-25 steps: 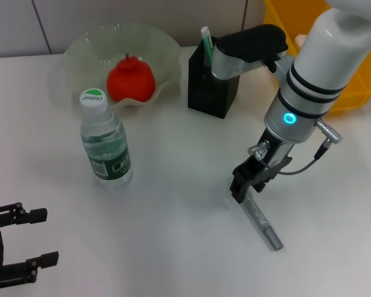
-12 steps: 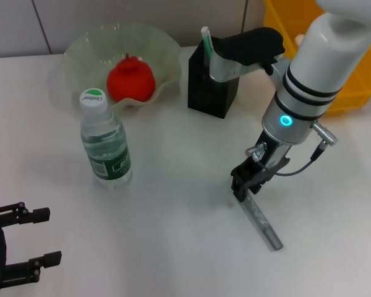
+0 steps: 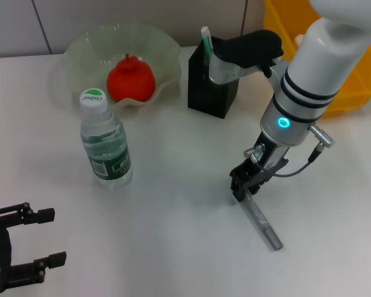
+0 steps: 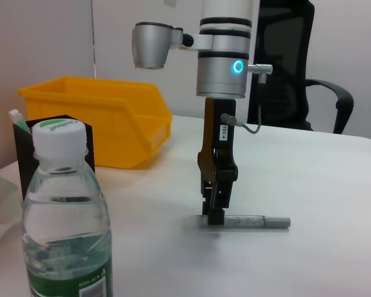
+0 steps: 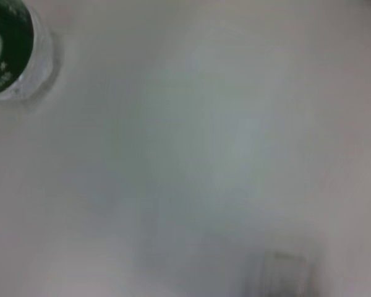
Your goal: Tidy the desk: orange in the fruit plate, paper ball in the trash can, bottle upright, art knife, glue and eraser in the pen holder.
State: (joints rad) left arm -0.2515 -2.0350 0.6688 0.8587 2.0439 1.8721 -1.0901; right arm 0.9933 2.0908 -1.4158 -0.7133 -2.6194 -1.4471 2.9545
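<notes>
We see a smooth, matt white desk top (image 3: 173, 235), and on it a small clear plastic water bottle (image 3: 105, 145) with a glossy green printed label and a white-and-green plastic cap. Behind it sits a wide translucent pale-green fruit plate (image 3: 164, 52), glassy and shiny along its wavy rim, holding a squat red-orange fruit (image 3: 131, 80) with a softly gleaming skin. We note a square black metal-mesh pen holder (image 3: 213, 93), a bright yellow glossy plastic bin (image 4: 99, 120), and a slim grey metallic-looking stick (image 3: 261, 221) with a dull sheen.
</notes>
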